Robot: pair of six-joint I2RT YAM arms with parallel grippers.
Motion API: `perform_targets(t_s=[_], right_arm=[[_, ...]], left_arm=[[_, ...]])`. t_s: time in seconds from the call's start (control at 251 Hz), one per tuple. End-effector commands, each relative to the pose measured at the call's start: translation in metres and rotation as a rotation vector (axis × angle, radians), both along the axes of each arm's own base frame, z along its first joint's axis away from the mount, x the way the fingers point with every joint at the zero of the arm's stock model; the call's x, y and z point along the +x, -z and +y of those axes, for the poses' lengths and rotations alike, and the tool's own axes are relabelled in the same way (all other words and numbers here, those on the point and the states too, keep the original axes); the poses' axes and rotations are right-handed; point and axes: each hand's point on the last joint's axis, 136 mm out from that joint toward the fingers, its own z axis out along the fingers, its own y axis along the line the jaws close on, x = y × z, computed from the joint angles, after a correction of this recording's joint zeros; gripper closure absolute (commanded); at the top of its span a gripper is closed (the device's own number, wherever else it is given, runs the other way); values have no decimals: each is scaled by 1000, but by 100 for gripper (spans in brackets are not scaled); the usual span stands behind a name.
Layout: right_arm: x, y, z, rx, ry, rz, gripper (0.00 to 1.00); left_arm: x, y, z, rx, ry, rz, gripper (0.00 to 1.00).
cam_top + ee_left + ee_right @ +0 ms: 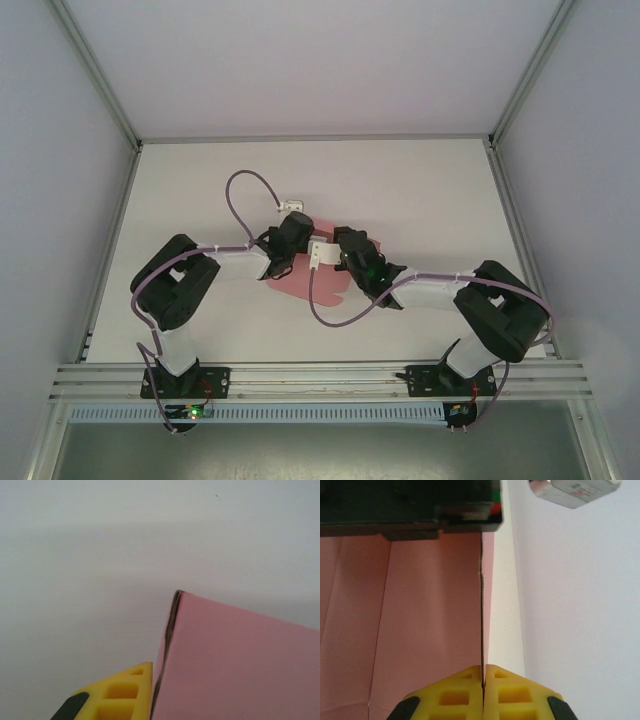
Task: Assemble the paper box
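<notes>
At table centre, your two arms meet over the box [300, 285]. It is a pink card piece, and the part seen from above lies on the white table [420, 190], just on the near side of the two wrists.

Right gripper [483, 672]: your two yellow fingers are pressed together with a raised card edge pinched in the seam between them. That edge runs straight away from the tips, and creased pink panels spread out to its left.

Left gripper [152, 675]: closed narrow on the card. One yellow finger [125, 695] shows, its inner side against the dark cut edge of a tilted pink panel. The second finger is hidden behind that panel.
</notes>
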Motion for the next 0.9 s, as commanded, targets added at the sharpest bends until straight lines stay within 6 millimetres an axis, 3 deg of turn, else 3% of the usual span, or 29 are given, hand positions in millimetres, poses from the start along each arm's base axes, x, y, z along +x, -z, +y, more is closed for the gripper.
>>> perform_targets(t_s=[0.0,0.056,0.116,0.168,0.239,0.295,0.331,0.363,0.387,0.567,0.678,0.766,0.898], right_arm=[[9,-3,-12,58,92,27,83],[13,-10,-10,87,96,12,67],[14,-16,-7,109,88,3,65],[12,-23,-5,139,73,1,56],[8,-36,-4,187,56,-5,32],[3,-48,-6,234,46,-15,28],[-1,-56,-8,269,36,-15,15],[-5,-62,-10,297,27,-14,13],[-9,-68,-12,327,22,-14,2],[-32,-120,-37,597,-14,16,2],[-30,-150,-64,775,47,95,2],[-20,-164,-82,859,151,170,2],[-8,-157,-90,905,233,335,2]], left_arm=[[6,22,54,124,-102,39,100],[5,20,50,116,-90,37,100],[5,17,49,114,-88,34,100],[4,15,49,110,-89,31,100],[3,7,48,92,-84,21,100],[2,-2,48,70,-82,0,100],[2,-8,47,55,-81,-17,100],[2,-15,47,44,-76,-32,100],[1,-19,46,36,-71,-39,100],[-5,-51,41,-16,-23,-98,100],[-11,-62,37,-54,13,-117,100],[-16,-70,32,-90,51,-132,100],[-23,-79,26,-122,101,-153,100]])
